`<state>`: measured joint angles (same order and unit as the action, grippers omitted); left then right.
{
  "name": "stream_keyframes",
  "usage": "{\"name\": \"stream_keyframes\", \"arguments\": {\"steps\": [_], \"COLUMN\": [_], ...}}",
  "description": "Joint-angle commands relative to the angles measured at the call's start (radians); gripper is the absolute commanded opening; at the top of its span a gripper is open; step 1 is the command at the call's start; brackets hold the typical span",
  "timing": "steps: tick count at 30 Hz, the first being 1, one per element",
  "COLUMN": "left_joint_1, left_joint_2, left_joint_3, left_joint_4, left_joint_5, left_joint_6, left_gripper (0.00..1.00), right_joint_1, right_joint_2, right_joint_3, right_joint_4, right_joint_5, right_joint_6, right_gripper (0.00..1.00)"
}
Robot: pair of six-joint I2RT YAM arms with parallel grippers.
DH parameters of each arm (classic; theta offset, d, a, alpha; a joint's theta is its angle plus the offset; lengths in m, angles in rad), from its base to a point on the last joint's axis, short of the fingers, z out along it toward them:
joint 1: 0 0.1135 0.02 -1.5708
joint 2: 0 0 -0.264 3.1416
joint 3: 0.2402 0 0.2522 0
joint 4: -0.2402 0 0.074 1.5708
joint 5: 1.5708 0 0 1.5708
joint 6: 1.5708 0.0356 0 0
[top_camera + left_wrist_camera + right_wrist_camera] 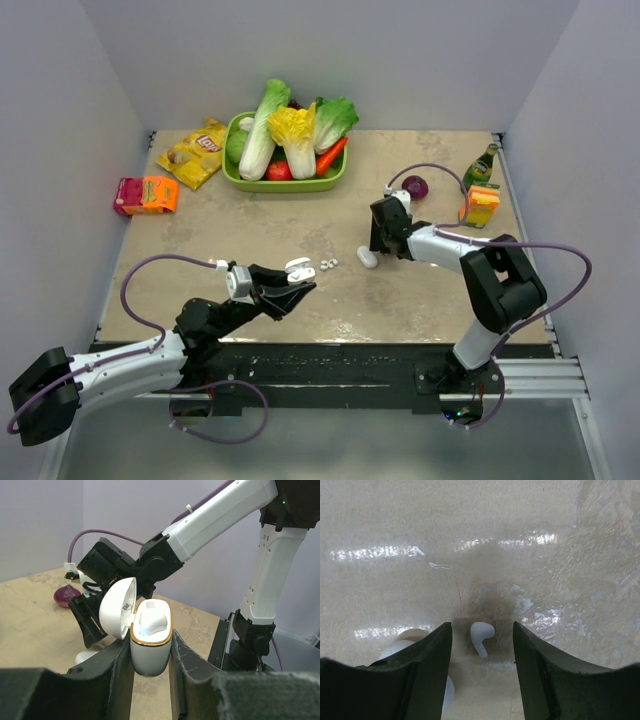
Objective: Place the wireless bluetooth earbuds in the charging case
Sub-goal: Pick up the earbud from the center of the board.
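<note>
- L arm (pixel 120 365) low, stretched fwd; L gripper (pixel 298 283) clamped on both sides of charging case (pixel 149 652).
- R arm (pixel 500 285) elbow-bent, reaching left twd case; R gripper (pixel 481 626) right of case, pointed down, jaws apart, gripping nothing.

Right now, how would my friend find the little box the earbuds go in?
Start at the left arm and follow it to its claw. The charging case is pinched upright there. Unlike the tiny earbud on the table, it is bigger, with an open lid and gold rim.
</note>
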<state>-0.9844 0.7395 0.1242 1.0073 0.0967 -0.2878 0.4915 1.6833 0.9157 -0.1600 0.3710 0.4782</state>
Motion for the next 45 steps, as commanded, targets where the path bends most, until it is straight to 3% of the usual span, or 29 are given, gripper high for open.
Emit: {"name": "stream_keyframes", "arguments": {"steps": [1, 16, 33, 45], "left_joint_1": [-0.007, -0.008, -0.011, -0.016], "left_joint_2": [0.004, 0.001, -0.006, -0.011], "left_joint_3": [-0.003, -0.001, 0.006, -0.001], "left_joint_4": [0.05, 0.051, 0.039, 0.05], "left_joint_5": [-0.003, 0.0, 0.005, 0.011], "left_joint_6": [-0.001, 0.001, -0.001, -0.005], "left_gripper": [0.0, 0.0, 0.0, 0.0], "right_joint_1": [-0.007, -0.008, -0.022, -0.044], "right_joint_2": [0.013, 0.062, 0.168, 0.165], "right_joint_3": [0.02, 0.038, 0.23, 0.209], "right_joint_4": [0.0, -0.015, -0.294, -0.329], "right_joint_5": [-0.012, -0.043, -0.146, -0.158], "right_joint_6": [-0.003, -0.029, -0.128, -0.161], "right_gripper": [0.54, 0.52, 0.55, 0.53]}}
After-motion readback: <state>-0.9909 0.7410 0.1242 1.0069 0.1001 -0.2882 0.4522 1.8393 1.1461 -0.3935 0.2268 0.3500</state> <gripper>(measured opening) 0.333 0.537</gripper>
